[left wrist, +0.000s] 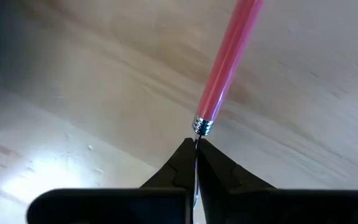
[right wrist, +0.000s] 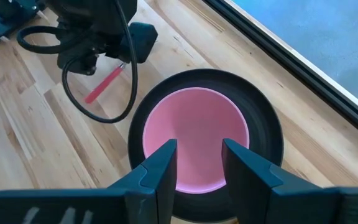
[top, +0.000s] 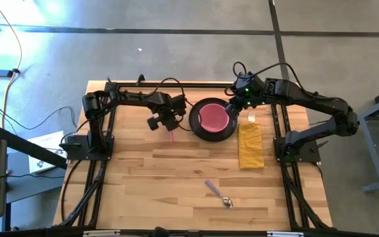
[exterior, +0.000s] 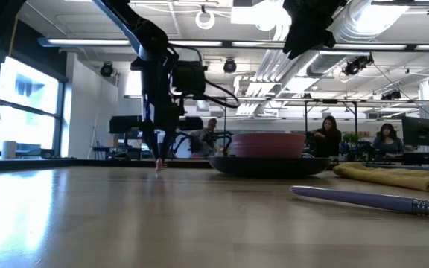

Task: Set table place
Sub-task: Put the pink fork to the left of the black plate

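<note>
A dark round plate (top: 196, 125) lies at the table's far middle with a pink bowl (top: 213, 117) inside it. My left gripper (top: 170, 124) is just left of the plate and shut on a pink-handled fork (left wrist: 225, 62). The fork's handle points toward the table's front, nearly level just over the wood (exterior: 159, 162). My right gripper (right wrist: 197, 158) hovers open above the bowl (right wrist: 194, 134) and touches nothing. A folded yellow napkin (top: 251, 146) lies flat right of the plate. A purple-handled spoon (top: 218, 193) lies flat near the front edge. My left gripper pinches the fork's thin metal neck between its two fingertips (left wrist: 180, 155), right behind the handle's ribbed collar (left wrist: 202, 127). The fingers point down. The pink handle (left wrist: 229, 56) reaches on beyond the fingertips toward the table's front edge. Whether its end touches the wood I cannot tell.
The black rail frame (top: 176, 84) edges the tabletop, and the arm bases stand at the left (top: 87, 145) and right (top: 298, 148) sides. Bare wood lies between the plate and the spoon. People sit in the room behind the table (exterior: 326, 138).
</note>
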